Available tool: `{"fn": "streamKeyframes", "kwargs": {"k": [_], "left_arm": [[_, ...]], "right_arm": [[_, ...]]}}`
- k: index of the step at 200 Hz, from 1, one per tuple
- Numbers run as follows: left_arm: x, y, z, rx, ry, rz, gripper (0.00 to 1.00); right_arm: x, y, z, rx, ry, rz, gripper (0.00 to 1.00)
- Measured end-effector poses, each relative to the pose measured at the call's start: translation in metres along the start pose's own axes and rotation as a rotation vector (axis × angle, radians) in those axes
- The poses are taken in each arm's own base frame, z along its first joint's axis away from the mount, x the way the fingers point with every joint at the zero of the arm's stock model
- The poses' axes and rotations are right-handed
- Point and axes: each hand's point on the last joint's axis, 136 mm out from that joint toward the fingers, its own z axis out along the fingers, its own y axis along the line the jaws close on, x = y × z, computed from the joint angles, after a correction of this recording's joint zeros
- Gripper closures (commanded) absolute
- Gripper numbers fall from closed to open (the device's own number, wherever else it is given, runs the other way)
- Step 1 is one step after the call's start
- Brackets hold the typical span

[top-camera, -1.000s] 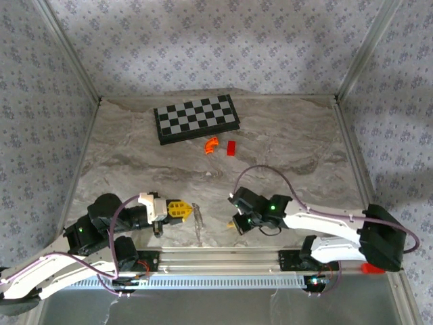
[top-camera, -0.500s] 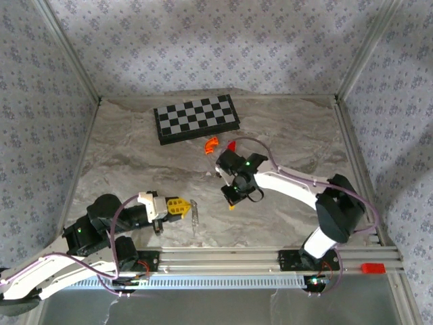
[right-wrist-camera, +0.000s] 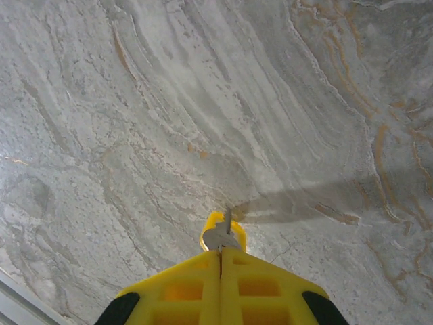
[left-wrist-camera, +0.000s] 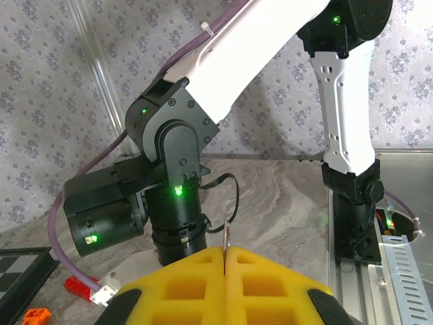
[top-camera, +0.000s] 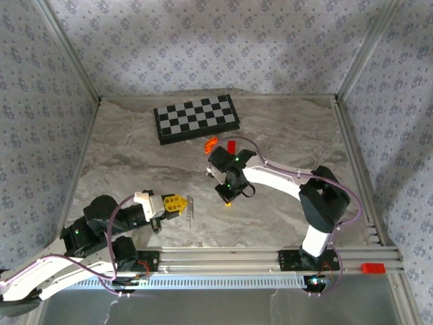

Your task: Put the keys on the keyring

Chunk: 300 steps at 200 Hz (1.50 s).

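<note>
My right gripper point(top-camera: 227, 196) hangs over the middle of the marble table, shut on a small silver key point(right-wrist-camera: 218, 237) with a yellow-orange head point(right-wrist-camera: 225, 223). The key point(top-camera: 229, 202) pokes out past the yellow fingertips point(right-wrist-camera: 196, 271), just above the table. My left gripper point(top-camera: 185, 204) is at the front left, shut on the keyring point(top-camera: 191, 212), a thin pale loop hanging from its tips. In the left wrist view the ring point(left-wrist-camera: 225, 237) stands edge-on between the closed yellow pads point(left-wrist-camera: 257, 271), pointing at the right arm's wrist point(left-wrist-camera: 172, 203). The two grippers are about a hand's width apart.
A black-and-white checkerboard point(top-camera: 196, 118) lies at the back of the table. An orange curved piece point(top-camera: 211, 143) and a red block point(top-camera: 231, 145) sit just in front of it, close behind the right arm. A metal rail point(top-camera: 223, 258) runs along the near edge.
The right arm has moved a little back and left over the table's middle, carrying the key. The left gripper and keyring have shifted slightly farther back.
</note>
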Motion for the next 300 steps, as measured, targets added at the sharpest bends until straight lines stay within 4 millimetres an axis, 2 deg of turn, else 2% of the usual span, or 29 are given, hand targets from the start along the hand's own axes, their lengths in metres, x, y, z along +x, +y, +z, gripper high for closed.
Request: {"fn": "streamKeyframes", "kwargs": {"k": [70, 117, 145, 205, 237, 300], "left_arm": [[0.0, 0.001, 0.0, -0.004, 0.0, 0.0, 1.0], [0.0, 0.001, 0.0, -0.004, 0.0, 0.0, 1.0], [0.0, 0.001, 0.0, -0.003, 0.0, 0.0, 1.0], [0.0, 0.001, 0.0, -0.004, 0.0, 0.0, 1.0], [0.0, 0.001, 0.0, -0.004, 0.0, 0.0, 1.0], [0.0, 0.001, 0.0, -0.004, -0.001, 0.0, 1.0]], "right_arm": [[0.034, 0.006, 0.011, 0.019, 0.109, -0.025, 1.0], [0.065, 0.01, 0.013, 0.03, 0.209, -0.039, 1.0], [0.07, 0.01, 0.014, 0.031, 0.233, -0.038, 1.0], [0.081, 0.012, 0.035, 0.034, 0.319, -0.052, 1.0], [0.081, 0.013, 0.035, 0.03, 0.321, -0.054, 0.93], [0.073, 0.017, 0.033, 0.013, 0.274, -0.028, 0.68]]}}
